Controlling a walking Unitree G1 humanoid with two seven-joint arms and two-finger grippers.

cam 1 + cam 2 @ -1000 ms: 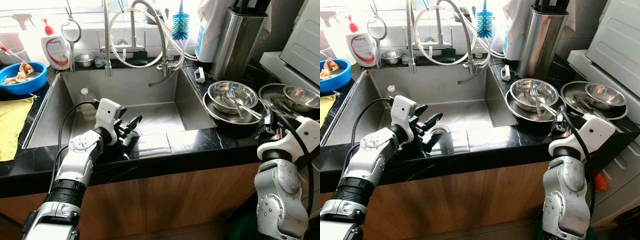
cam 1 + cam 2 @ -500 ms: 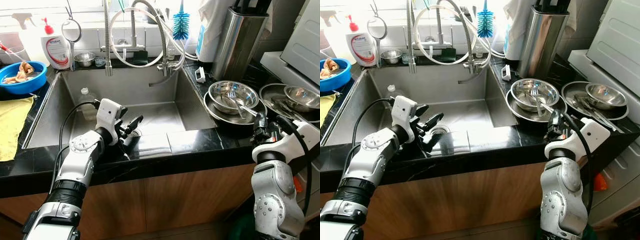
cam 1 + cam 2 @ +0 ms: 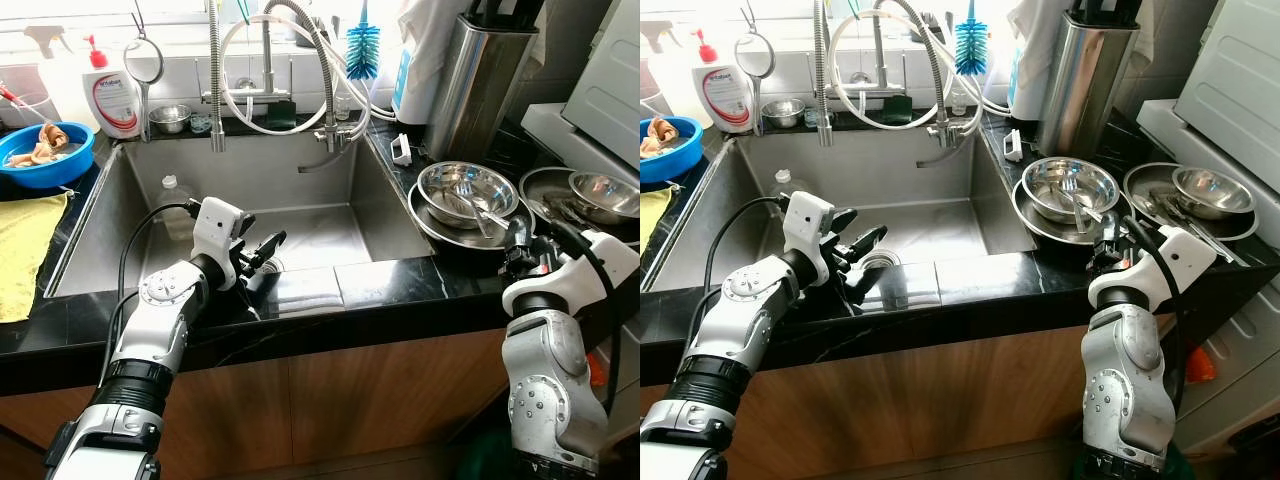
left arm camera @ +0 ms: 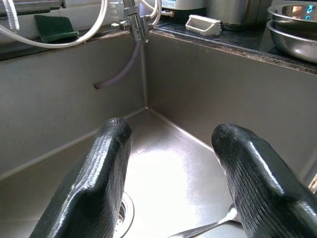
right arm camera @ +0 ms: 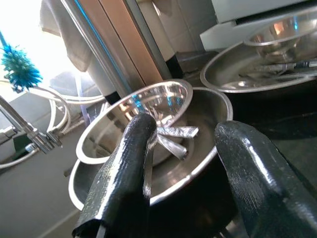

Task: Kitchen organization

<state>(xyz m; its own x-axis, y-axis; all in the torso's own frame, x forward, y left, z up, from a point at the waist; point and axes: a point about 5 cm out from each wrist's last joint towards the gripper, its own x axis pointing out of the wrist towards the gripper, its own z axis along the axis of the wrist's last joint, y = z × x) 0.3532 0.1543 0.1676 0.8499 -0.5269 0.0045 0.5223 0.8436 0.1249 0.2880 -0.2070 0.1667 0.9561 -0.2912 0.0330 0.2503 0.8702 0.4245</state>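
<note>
Hovering unmoved over the stainless steel sink (image 3: 300,215), the left gripper (image 4: 171,173) keeps its black fingers spread and empty above the drain. To the right, the right gripper (image 5: 181,168) has edged closer to the stacked shiny steel bowls (image 3: 465,195) holding cutlery on the black counter (image 3: 380,280). Its fingers are apart, suggesting a cutlery grasp comes next.
</note>
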